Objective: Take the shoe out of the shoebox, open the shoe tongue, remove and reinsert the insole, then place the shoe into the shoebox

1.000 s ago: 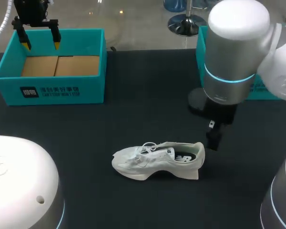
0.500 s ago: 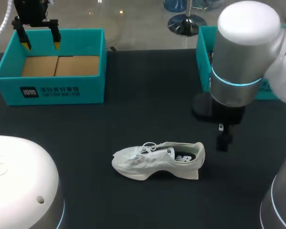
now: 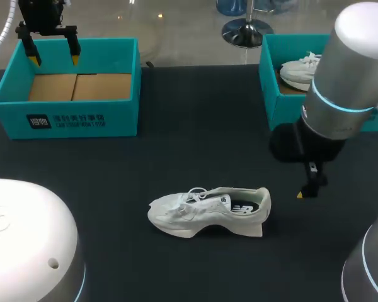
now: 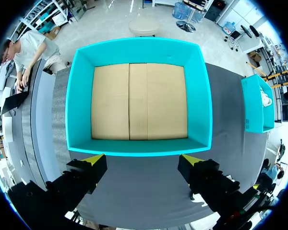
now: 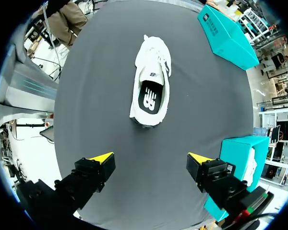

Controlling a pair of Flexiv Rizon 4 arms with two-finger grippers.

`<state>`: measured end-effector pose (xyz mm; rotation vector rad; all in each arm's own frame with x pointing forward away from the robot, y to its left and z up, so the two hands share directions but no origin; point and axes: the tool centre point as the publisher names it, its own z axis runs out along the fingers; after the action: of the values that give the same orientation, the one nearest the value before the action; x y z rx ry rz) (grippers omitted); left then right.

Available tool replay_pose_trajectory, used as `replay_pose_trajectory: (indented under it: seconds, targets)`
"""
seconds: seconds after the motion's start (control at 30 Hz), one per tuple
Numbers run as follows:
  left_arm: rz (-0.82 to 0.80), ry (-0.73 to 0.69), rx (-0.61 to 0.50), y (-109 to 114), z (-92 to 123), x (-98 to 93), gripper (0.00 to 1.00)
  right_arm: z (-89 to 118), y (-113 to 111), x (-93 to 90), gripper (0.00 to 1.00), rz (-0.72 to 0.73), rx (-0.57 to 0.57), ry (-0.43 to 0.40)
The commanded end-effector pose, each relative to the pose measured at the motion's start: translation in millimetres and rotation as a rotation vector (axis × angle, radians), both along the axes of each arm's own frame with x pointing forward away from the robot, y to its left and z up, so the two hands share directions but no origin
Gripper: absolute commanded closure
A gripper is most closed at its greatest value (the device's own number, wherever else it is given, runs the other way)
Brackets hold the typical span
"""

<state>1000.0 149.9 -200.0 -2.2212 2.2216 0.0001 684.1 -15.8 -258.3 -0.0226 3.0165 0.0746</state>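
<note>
Shoe out on the desk, both hands holding nothing.
Left hand (image 3: 54,60) hangs wide open over the teal shoebox (image 3: 82,119); white shoe (image 3: 208,211) stands upright mid-desk (image 3: 195,126); right hand (image 5: 150,158), fingers spread, near its heel.

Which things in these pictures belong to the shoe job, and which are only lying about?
Job: white shoe on the table; its dark insole; empty shoebox; left gripper; right gripper.
Lying about: second shoebox; other shoe inside it.
</note>
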Motion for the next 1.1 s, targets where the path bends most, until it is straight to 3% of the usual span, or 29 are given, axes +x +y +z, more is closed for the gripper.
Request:
replay_pose_trajectory:
  seconds: [0.03, 0.3, 0.67, 0.73, 0.77, 1.1]
  targets:
    - [0.000, 0.000, 0.000, 0, 0, 0.0, 0.00, -8, -45, -9.9, 0.00, -0.024, 0.245, 0.000]
    - [0.000, 0.000, 0.000, 0, 0, 0.0, 0.00, -7, -41, 4.8, 0.00, -0.036, 0.288, 0.076]
    - [0.000, 0.000, 0.000, 0, 0, 0.0, 0.00, -16, -39, 19.7, 0.00, 0.027, 0.406, 0.086]
    - [0.000, 0.000, 0.000, 0, 0, 0.0, 0.00, -15, -39, 21.0, 0.00, 0.018, 0.376, 0.080]
    - [0.000, 0.000, 0.000, 0, 0, 0.0, 0.00, -13, -38, 21.4, 0.00, -0.014, 0.305, 0.068]
    - [0.000, 0.000, 0.000, 0, 0, 0.0, 0.00, -13, -38, 21.4, 0.00, -0.014, 0.305, 0.068]
